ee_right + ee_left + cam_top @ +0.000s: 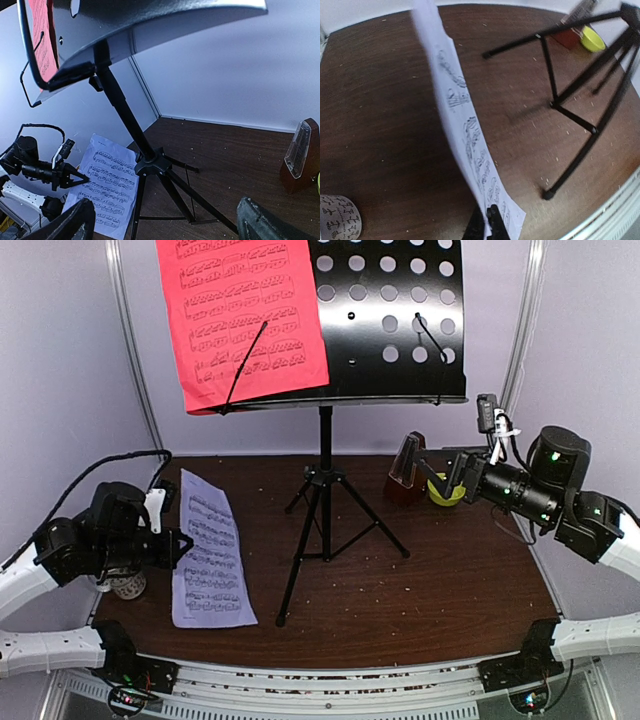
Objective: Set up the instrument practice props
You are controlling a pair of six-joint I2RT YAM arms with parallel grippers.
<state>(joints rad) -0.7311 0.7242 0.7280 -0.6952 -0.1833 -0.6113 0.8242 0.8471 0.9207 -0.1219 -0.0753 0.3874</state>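
Our left pincer (489,216) is closed to a thin pinch on the edge of the white sheet (465,125) of printed music. The sheet hangs above the brown table (450,580), at 9 o'clock from the tripod (325,490). We judge this edge grip is meant for lifting the paper up to the stand.

Our right pincer (165,217) gapes wide and holds nothing. It hovers high above the table, in front of the brown pyramid metronome (405,472) and a yellow-green bowl (443,497), at 2 o'clock from the tripod.

The black perforated music stand (390,310) is upright at the centre. A wire arm (248,365) pins the red sheet (240,310) on its left half. The right half is bare, likely kept for the white sheet.

A patterned mug (337,220) sits farther out at 9 o'clock. We can read only music staves; no brand or words are legible.
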